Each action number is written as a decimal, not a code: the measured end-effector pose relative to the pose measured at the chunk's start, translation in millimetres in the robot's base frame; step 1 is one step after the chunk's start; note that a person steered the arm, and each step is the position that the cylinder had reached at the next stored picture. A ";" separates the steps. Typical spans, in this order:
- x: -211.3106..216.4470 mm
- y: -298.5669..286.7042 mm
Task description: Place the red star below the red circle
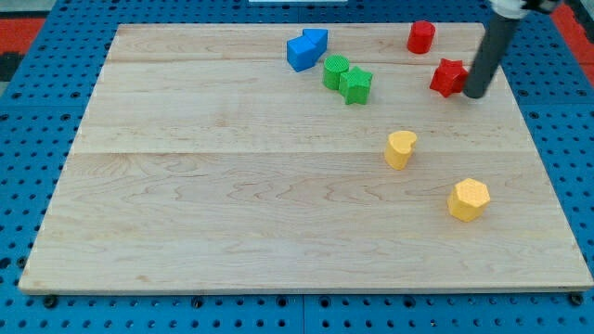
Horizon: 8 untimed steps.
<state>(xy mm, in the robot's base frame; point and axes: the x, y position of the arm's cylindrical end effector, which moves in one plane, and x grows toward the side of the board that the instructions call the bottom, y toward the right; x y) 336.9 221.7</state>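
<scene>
The red star (449,77) lies near the view's top right on the wooden board (232,213). The red circle (421,36) stands above it and a little to its left, apart from it. My tip (475,94) is right beside the red star, at its right edge, touching or nearly touching it. The dark rod rises from there to the view's top right corner.
Two blue blocks (305,48) sit together at the top centre. A green circle (335,70) and a green star (355,85) touch just below them. A yellow heart (400,148) and a yellow hexagon (469,199) lie at the lower right.
</scene>
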 end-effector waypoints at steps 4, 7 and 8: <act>-45.7 -61.8; -25.8 -9.6; -40.0 -8.8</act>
<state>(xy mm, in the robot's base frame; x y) 296.9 212.9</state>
